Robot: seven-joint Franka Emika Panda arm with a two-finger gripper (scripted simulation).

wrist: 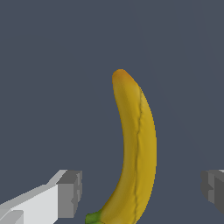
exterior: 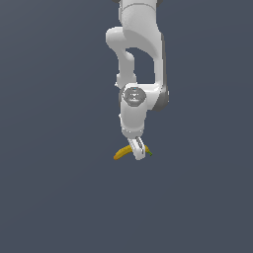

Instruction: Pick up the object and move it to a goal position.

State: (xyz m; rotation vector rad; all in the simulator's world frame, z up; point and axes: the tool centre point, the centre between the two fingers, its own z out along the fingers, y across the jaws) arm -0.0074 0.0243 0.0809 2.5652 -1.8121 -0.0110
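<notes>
The banana [exterior: 122, 152] is small, curved and yellow-orange with a dark green tip; it lies on the grey floor. In the exterior view my gripper [exterior: 140, 152] has come down over its green-tipped end. In the wrist view the banana [wrist: 135, 153] runs lengthwise between my two grey fingertips [wrist: 70, 194], which stand wide apart on either side of it without touching it. The gripper [wrist: 142, 192] is open. The green tip is partly cut off by the edge of the wrist view.
The plain dark grey floor [exterior: 59, 197] surrounds the banana on all sides. My white arm [exterior: 138, 59] rises above the gripper toward the top of the exterior view. No other objects show.
</notes>
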